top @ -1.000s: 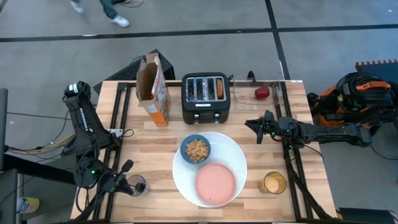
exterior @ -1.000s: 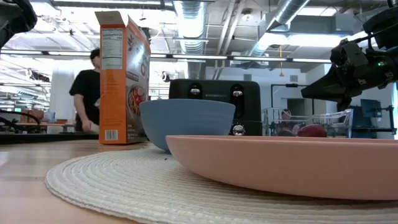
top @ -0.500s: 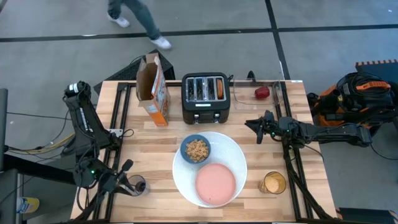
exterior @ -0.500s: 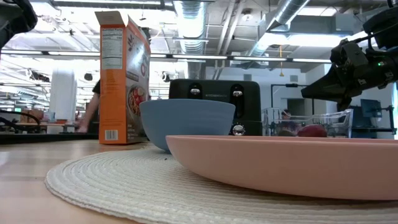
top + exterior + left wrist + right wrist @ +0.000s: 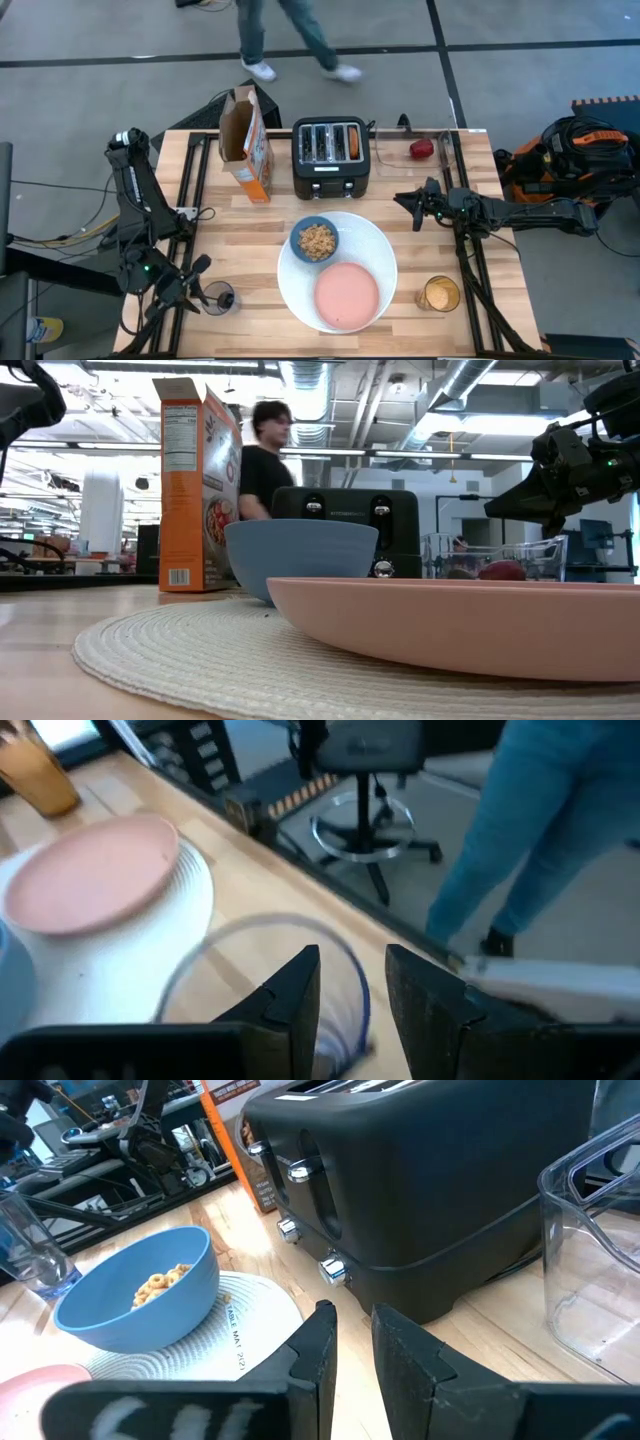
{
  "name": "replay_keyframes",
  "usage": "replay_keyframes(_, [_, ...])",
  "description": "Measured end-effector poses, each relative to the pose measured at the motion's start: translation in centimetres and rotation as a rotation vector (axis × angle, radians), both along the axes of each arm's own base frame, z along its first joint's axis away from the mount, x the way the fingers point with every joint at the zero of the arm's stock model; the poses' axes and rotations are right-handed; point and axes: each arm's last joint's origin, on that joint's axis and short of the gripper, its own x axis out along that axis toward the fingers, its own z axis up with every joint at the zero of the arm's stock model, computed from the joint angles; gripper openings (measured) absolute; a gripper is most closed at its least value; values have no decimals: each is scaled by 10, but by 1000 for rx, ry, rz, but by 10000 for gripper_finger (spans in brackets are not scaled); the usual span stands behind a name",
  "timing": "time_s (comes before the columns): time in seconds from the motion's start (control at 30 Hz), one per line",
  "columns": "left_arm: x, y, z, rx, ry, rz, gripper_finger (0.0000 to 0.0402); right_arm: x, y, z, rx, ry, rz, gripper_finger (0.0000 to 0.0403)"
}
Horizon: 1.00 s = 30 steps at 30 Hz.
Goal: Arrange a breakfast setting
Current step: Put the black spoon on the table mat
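We see the large round white placemat (image 5: 375, 252) just in front of the black four-slot toaster (image 5: 331, 158). The bagel half (image 5: 354, 143) stands in a toaster slot, nearer the right gripper (image 5: 408, 205), whose fingers are narrowly parted and empty. The left gripper (image 5: 196, 285), slightly open, is beside a clear glass (image 5: 217, 297).

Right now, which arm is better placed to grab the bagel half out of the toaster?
Probably the right. The right gripper hovers just beside the toaster, whose near slot holds the bagel half. The left gripper is at the clear glass, at the table's near-left corner.
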Motion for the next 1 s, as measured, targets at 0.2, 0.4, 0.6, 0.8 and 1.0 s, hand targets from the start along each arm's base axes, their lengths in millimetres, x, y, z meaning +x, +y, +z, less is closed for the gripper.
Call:
replay_keyframes(0.2, [-1, 3, -4, 76, -3, -10, 105, 0, 0, 0, 0, 0, 0, 91])
replay_keyframes(0.4, [-1, 4, -4, 84, -13, -1, 102, 0, 0, 0, 0, 0, 0, 91])
replay_keyframes(0.6, [0, 3, -4, 73, -16, -1, 49, 0, 0, 0, 0, 0, 0, 91])
replay_keyframes(0.8, [0, 2, -2, 59, -25, 8, 6, 0, 0, 0, 0, 0, 0, 91])
replay_keyframes(1.0, [1, 0, 2, 35, -69, 18, 1, 0, 0, 0, 0, 0, 0, 91])
